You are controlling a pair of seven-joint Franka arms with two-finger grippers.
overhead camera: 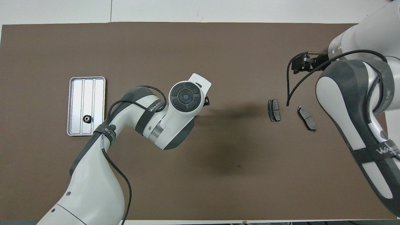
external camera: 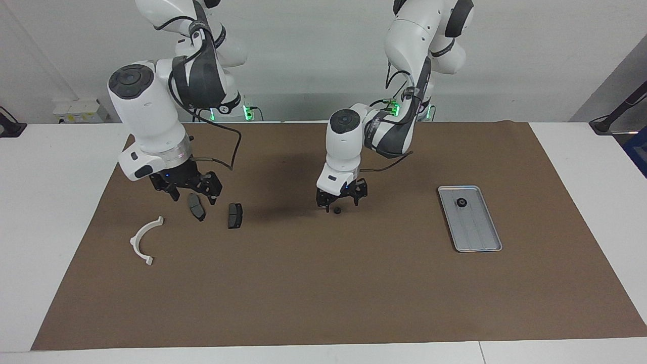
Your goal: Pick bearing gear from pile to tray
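Left gripper (external camera: 337, 202) is low over the brown mat (external camera: 323, 283) mid-table, fingers spread apart, straddling a small black gear (external camera: 336, 209) that sits on the mat between the fingertips. Can't tell if the tips touch it; nothing clamped.

Tray (external camera: 470, 218) sits toward the left arm's end of the table, well apart from that gear. One black gear (external camera: 461, 202) already lies in the tray, at the end nearer the robots.

Right gripper (external camera: 188, 188) hangs above the mat, jaws apart, empty, farther from the robots than the brake pad (external camera: 196, 206) nearer the right arm's end. Second brake pad (external camera: 235, 215) lies just beside the first, toward the tray. White plastic arc (external camera: 143, 240) lies farther from the robots than the pads, at the right arm's end.
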